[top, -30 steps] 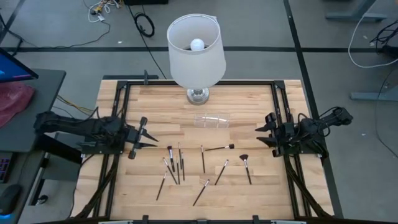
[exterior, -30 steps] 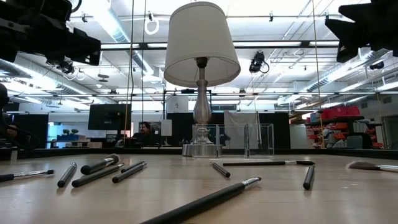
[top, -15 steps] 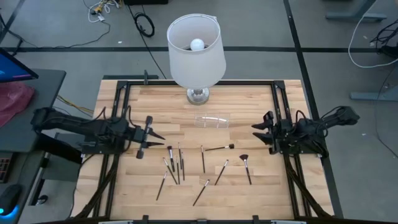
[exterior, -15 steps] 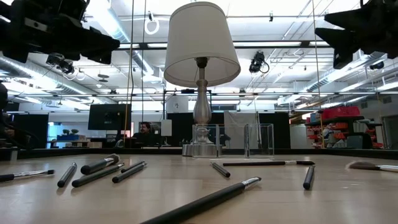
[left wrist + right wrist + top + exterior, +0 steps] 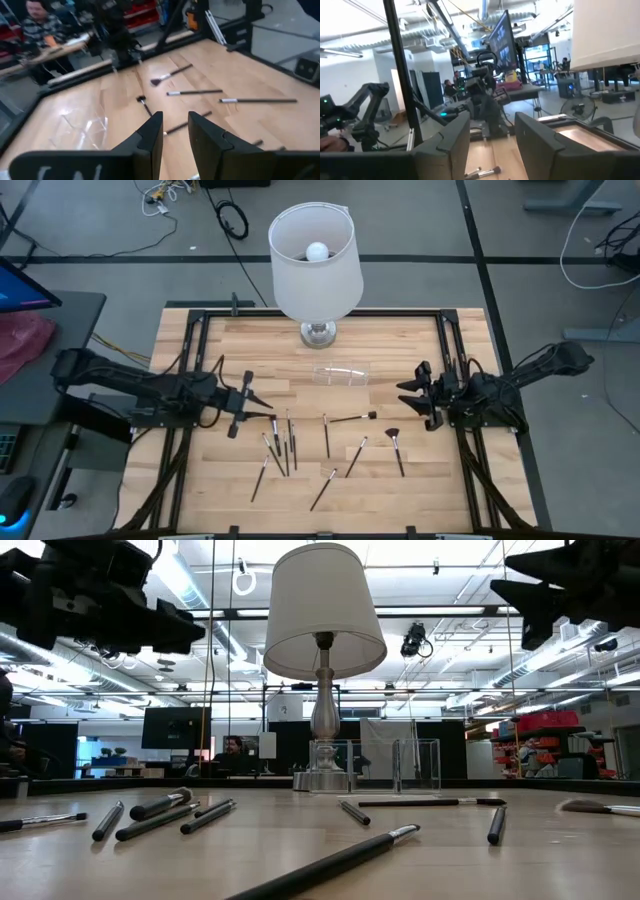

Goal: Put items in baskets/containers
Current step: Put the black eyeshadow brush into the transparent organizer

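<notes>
My left claw (image 5: 252,402) and right claw (image 5: 411,393) hang parted and empty over the table edges, since every brush (image 5: 325,435) lies loose outside the box (image 5: 340,373).

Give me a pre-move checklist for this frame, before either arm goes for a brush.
1. Left tool empty, fingers apart: ok.
2. Right tool empty, fingers apart: ok.
3. Clear box upright in front of the lamp, nothing visible inside: ok.
4. Makeup brushes all lying loose on the table, none in the box: ok.
5. Brushes by the left tool separated enough for a clean single pick: not ok, several lie bunched together.
6. Both tools raised above the tabletop, per the low view: ok.
</notes>
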You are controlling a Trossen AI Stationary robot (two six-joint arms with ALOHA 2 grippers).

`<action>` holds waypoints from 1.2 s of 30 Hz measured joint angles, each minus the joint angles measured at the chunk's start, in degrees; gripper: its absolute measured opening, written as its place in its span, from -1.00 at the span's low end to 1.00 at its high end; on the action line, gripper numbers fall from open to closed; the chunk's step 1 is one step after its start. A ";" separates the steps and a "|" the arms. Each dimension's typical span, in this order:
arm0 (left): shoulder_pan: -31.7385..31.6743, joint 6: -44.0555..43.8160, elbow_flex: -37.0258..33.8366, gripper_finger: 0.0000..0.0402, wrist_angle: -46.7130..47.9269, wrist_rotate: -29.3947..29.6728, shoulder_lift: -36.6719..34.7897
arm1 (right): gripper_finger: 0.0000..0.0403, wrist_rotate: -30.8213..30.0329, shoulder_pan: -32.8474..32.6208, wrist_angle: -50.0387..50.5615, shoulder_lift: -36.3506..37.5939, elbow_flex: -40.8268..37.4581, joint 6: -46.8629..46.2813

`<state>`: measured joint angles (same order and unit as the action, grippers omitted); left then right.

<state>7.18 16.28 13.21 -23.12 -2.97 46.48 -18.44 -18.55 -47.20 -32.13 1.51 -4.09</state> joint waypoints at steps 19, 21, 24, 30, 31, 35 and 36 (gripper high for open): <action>2.18 -0.14 0.00 -0.53 12.72 -30.71 6.88 | -0.21 -0.15 0.00 -2.06 -5.92 2.52 0.08; 2.98 -0.14 -0.02 -0.53 10.27 -30.73 9.52 | -0.21 -0.15 0.00 -2.29 -5.92 2.54 0.08; 4.05 0.01 -0.01 -0.53 5.00 -30.74 14.46 | -0.21 -0.15 0.00 -2.65 -5.92 2.54 0.11; 4.63 -0.02 0.61 -0.53 -2.42 -30.75 24.20 | -0.21 -0.14 0.00 -3.29 -5.92 2.54 1.23; 4.66 -0.07 1.39 -0.53 -2.49 -30.75 25.73 | -0.21 -0.15 0.00 -3.42 -5.92 2.53 1.73; 5.19 -1.28 5.81 -0.53 -2.39 -30.73 32.06 | -0.21 -0.15 0.00 -4.81 -5.92 2.54 2.39; 5.48 -1.89 7.19 -0.53 -1.82 -30.76 33.73 | -0.21 -0.15 0.00 -5.37 -5.92 2.54 2.38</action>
<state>12.66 14.40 20.40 -24.94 -33.73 80.21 -18.59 -18.55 -52.57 -38.04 4.05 -1.71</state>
